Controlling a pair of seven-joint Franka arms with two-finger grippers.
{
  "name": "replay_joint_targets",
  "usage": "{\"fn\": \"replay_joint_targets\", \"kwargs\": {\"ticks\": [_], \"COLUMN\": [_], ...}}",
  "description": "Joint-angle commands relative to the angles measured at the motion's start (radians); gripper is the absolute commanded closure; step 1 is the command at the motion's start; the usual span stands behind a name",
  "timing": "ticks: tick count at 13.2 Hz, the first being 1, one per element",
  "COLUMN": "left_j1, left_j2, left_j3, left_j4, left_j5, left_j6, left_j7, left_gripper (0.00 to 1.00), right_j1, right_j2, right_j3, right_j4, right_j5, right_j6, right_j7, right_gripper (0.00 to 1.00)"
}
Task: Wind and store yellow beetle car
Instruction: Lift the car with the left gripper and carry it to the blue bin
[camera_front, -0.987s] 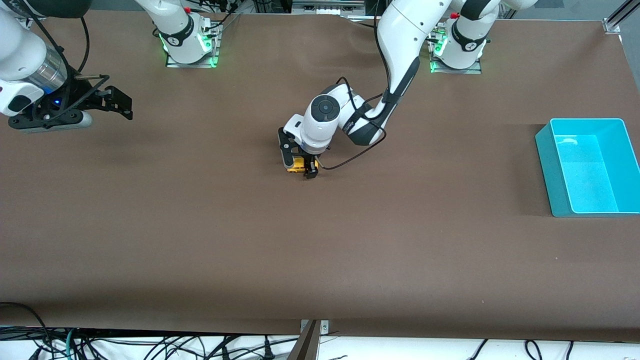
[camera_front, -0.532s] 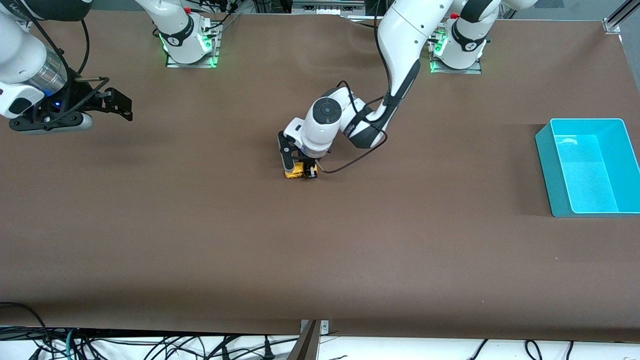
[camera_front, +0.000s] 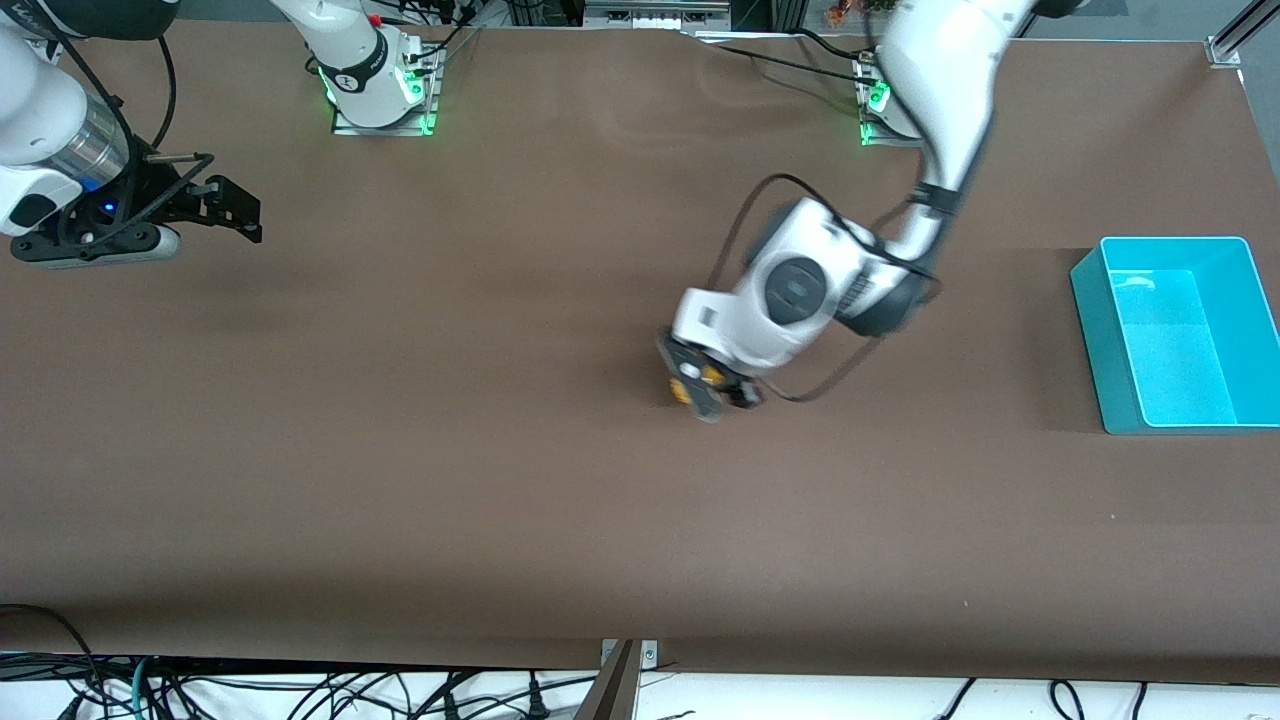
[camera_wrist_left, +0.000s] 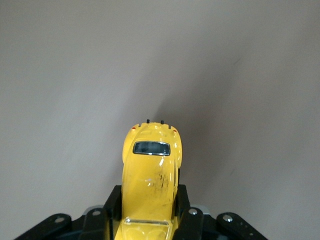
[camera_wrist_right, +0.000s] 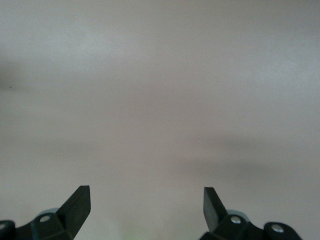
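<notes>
My left gripper (camera_front: 715, 392) is shut on the yellow beetle car (camera_front: 700, 383) over the middle of the brown table (camera_front: 400, 450). In the left wrist view the car (camera_wrist_left: 150, 170) sticks out from between the black fingers (camera_wrist_left: 112, 205), its dark window showing on top. Its wheels are hidden. My right gripper (camera_front: 235, 210) is open and empty, held still at the right arm's end of the table. The right wrist view shows its two black fingertips (camera_wrist_right: 80, 202) wide apart over bare table, the gripper (camera_wrist_right: 147, 200) holding nothing.
A turquoise bin (camera_front: 1175, 335) stands at the left arm's end of the table, with nothing in it. The two arm bases (camera_front: 375, 85) stand along the table's back edge. Cables hang below the front edge.
My left gripper has moved with the car toward the left arm's end of the table and the turquoise bin. The right arm has not moved.
</notes>
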Motion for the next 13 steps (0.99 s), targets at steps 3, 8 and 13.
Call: {"fn": "replay_joint_targets", "kwargs": {"ticks": [3,8,13], "left_j1": [0.334,0.650,0.816], "left_j2": [-0.070,-0.131,-0.088], "left_j3": [-0.018,-0.007,-0.008], "left_j4": [0.007,0.022,0.021], "left_j5": [0.005,0.155,0.332], "left_j6": [-0.302,-0.513,-0.397], "left_j7": [0.141,0.250,0.628], "left_gripper": [0.84,0.85,0.82], "right_j1": [-0.010,-0.008,-0.010], "right_j2": [0.007,0.007,0.007], "right_j3": [0.006,0.009,0.009], "right_j4": [0.043,0.043,0.045], "right_j5": [-0.023,-0.020,-0.019], "right_j6": [-0.050,-0.070,-0.070], "right_j7": [0.009,0.012,0.012], "right_gripper": [0.00,0.00,0.00]}}
